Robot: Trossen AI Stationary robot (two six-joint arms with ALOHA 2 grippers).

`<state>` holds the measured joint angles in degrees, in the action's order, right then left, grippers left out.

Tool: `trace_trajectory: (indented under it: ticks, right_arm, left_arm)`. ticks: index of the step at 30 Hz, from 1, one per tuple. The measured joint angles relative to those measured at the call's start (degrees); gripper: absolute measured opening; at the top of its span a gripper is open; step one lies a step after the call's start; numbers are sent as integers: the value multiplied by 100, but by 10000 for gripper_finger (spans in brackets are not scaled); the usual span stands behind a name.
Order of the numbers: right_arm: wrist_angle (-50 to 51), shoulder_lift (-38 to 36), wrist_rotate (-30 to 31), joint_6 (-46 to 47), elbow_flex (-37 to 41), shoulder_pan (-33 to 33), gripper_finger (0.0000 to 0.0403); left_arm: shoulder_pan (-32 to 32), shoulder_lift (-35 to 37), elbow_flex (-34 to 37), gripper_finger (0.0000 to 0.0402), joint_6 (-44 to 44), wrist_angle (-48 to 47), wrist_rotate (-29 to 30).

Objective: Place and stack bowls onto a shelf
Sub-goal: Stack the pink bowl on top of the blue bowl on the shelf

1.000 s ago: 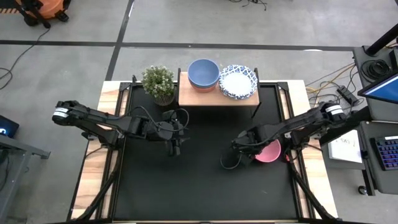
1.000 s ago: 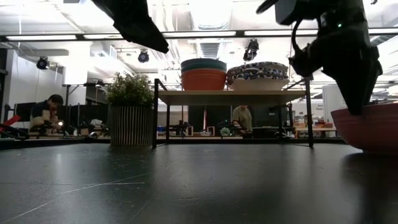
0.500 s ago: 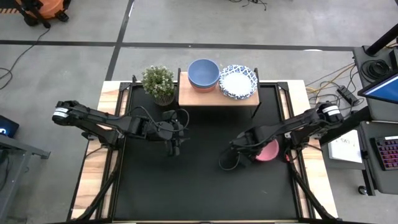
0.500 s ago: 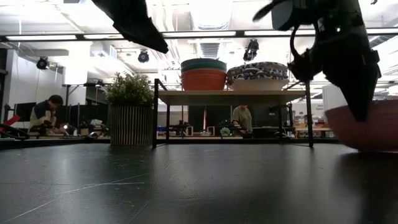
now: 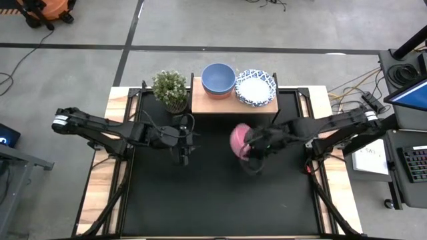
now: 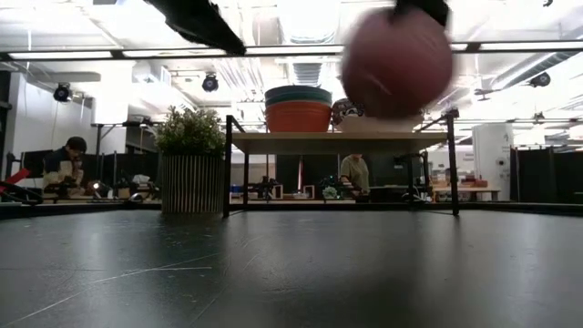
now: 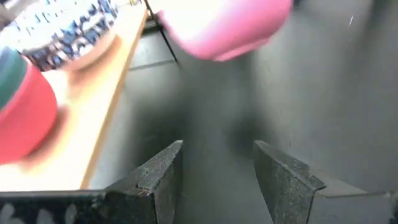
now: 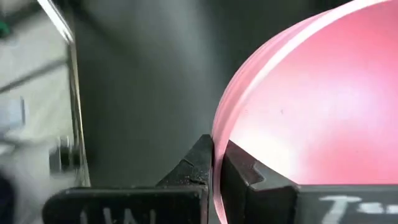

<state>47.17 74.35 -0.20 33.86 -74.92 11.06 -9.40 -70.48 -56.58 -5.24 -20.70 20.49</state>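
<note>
Two stacks sit on the small light-wood shelf [image 5: 213, 101] with thin black legs, at the far edge of the black mat [image 5: 213, 200]. The left stack, seen level, shows three plain bowls: a red one [image 6: 298, 116] at the bottom, a green one [image 6: 298, 94] above it, and a grey-blue bowl [image 5: 218, 78] on top when seen from overhead. The right stack is of white bowls with blue patterned scalloped rims [image 5: 255, 87]; how many are nested there I cannot tell. One potted green plant [image 5: 170, 87] stands just left of the shelf.

The single pink round bowl [image 5: 239, 141] is up in the air near the middle of the mat, tipped on its side, well off the surface. The right gripper [image 8: 216, 163] has its fingers pinched narrow on the bowl's rim. A second ago that bowl rested on the mat by the right edge with the gripper at it; now arm and bowl have swung left and up, toward the shelf.

The left gripper [image 7: 217, 171] hangs over the mat's left-centre, fingers spread apart with nothing between them, about where it was before.

A white scrawl shows on the right gripper's body, too cropped to read. A person [image 6: 64, 164] sits in the room beyond, far left.
</note>
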Motion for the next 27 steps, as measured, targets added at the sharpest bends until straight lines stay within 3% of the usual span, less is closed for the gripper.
trace_trajectory:
  ticks: [6, 9, 17, 27]
  right_arm:
    - [-309, -112, 1283, -1943, -999, -184, 9]
    - [-348, -46, 1529, -2851, -1338, -542, 9]
    - [-915, 389, 1477, -4628, -1641, -1953, 9]
    - [-1325, 1006, 593, -5204, -1732, -3219, 9]
  left_arm:
    - [48, 336, 2, 175, -480, 451, 59]
    - [143, 483, 2, 175, -629, 768, 392]
    - [632, 597, 2, 175, -718, 969, 609]
    - [1213, 571, 2, 175, -627, 959, 612]
